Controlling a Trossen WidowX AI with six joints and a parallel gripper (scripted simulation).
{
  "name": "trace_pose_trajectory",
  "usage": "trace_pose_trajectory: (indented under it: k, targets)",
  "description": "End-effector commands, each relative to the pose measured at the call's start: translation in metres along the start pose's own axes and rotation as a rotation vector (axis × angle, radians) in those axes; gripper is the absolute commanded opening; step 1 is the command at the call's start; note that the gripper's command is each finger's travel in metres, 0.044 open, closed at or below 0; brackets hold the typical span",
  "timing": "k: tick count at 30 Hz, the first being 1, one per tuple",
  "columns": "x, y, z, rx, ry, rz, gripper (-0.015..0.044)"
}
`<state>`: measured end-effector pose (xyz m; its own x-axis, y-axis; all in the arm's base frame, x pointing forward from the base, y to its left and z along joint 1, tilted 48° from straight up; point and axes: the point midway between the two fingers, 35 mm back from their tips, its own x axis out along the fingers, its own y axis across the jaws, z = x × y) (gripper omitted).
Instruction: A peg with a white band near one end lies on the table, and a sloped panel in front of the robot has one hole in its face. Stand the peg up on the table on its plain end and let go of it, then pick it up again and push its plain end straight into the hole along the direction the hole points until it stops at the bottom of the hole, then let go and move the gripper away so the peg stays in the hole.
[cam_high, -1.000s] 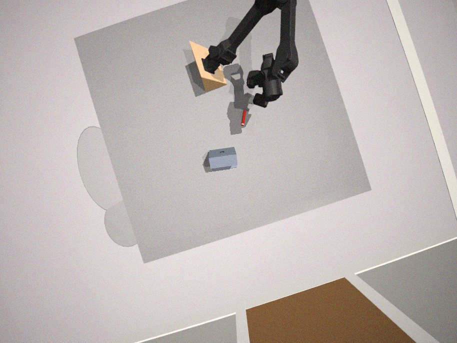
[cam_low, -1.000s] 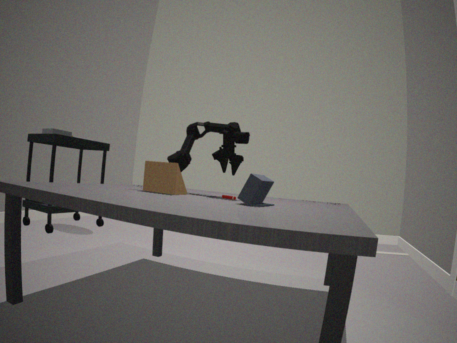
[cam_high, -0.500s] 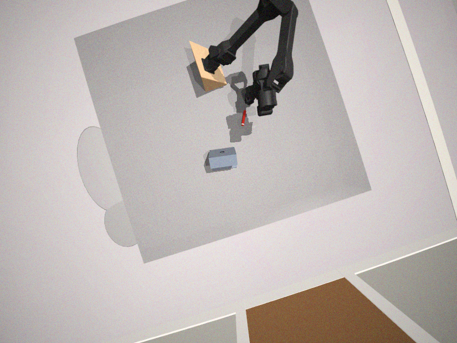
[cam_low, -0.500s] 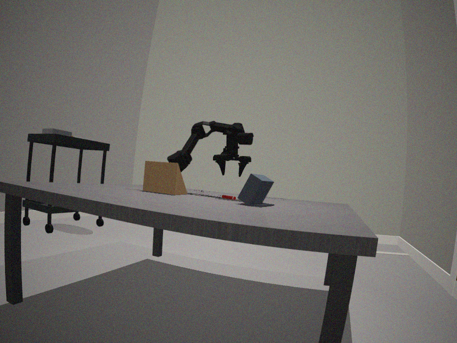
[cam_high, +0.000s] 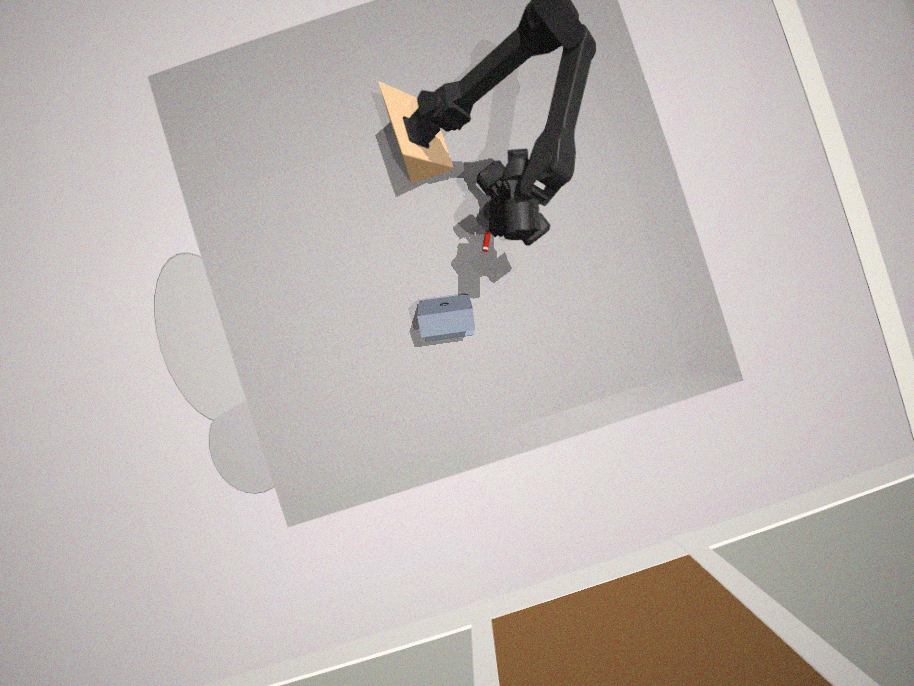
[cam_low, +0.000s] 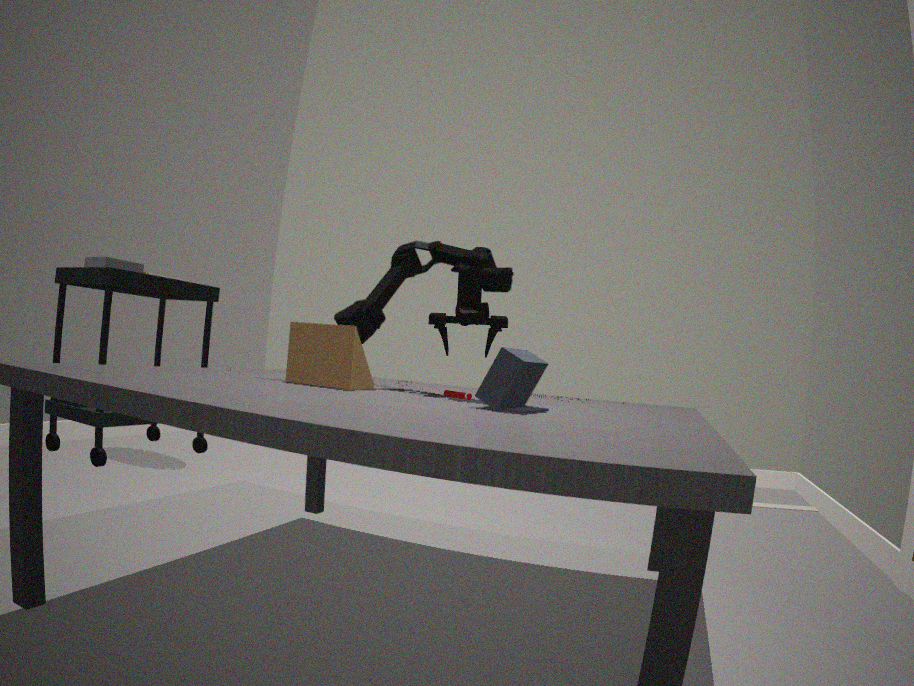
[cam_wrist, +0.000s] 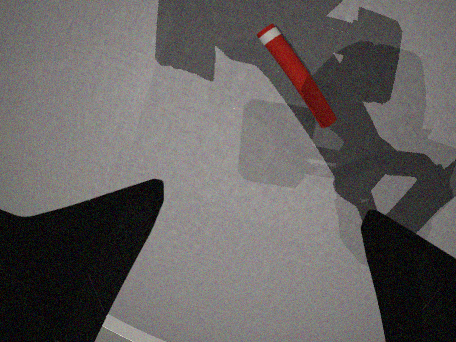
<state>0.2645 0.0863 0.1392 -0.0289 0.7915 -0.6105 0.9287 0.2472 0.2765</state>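
A red peg (cam_high: 486, 241) (cam_low: 457, 395) (cam_wrist: 300, 77) with a white band near one end lies flat on the table (cam_high: 354, 413) (cam_low: 590, 435). In the wrist view its banded end points to the upper left and its plain end to the lower right. My gripper (cam_low: 466, 355) (cam_wrist: 268, 206) is wide open and empty, pointing down above the table. The peg lies beyond the fingertips in the wrist view. The blue-grey block with the sloped panel (cam_high: 445, 322) (cam_low: 511, 378) stands beyond the peg. Its one hole (cam_high: 444, 304) shows in the top view; in the exterior view the hole is hidden.
An orange-tan wedge (cam_high: 428, 171) (cam_low: 322, 355) stands by the arm's base. The arm's shadow falls across the peg. A small dark side table (cam_low: 136, 279) stands behind, away from the work table.
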Motion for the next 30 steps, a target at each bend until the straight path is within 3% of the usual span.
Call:
trace_pose_trajectory:
  k: [1, 19, 30]
  targets:
    - [0.002, 0.002, 0.012, -0.128, -0.017, -0.008, 0.0440]
    - [0.012, 0.006, 0.064, -0.742, -0.057, -0.064, 0.0440]
    - [0.018, 0.007, 0.066, -0.765, -0.059, -0.068, 0.0440]
